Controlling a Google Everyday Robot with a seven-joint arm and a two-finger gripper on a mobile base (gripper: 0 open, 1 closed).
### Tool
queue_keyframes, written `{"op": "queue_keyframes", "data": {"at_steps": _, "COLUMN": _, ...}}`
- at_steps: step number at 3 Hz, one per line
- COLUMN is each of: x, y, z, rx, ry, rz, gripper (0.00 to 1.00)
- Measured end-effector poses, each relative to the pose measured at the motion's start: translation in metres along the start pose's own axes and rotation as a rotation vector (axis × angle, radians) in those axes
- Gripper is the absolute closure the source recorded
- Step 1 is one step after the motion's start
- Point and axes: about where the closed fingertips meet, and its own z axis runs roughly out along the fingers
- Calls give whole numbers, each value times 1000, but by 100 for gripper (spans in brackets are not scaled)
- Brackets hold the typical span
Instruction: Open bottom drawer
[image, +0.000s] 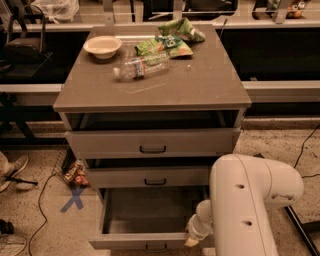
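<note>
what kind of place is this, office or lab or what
Probably a robot test lab: a blue tape X marks the floor, cables trail loose, and the gripper hangs at the right front corner of the open bottom drawer.

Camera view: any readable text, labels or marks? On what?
"X": blue cross on the floor.
Water bottle label: too blurred to read.
Green snack bags: print unreadable.
Hand, at the open bottom drawer front: no text.
</note>
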Motion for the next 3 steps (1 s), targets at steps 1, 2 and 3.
{"op": "queue_keyframes", "data": {"at_steps": 1, "x": 7, "y": 25, "z": 7, "rx": 28, "ry": -50, "rz": 53, "gripper": 83}}
{"op": "queue_keyframes", "data": {"at_steps": 2, "x": 10, "y": 32, "z": 7, "rx": 54, "ry": -75, "rz": 84, "gripper": 60}}
{"op": "queue_keyframes", "data": {"at_steps": 3, "x": 10, "y": 34, "z": 8, "rx": 51, "ry": -75, "rz": 84, "gripper": 37}}
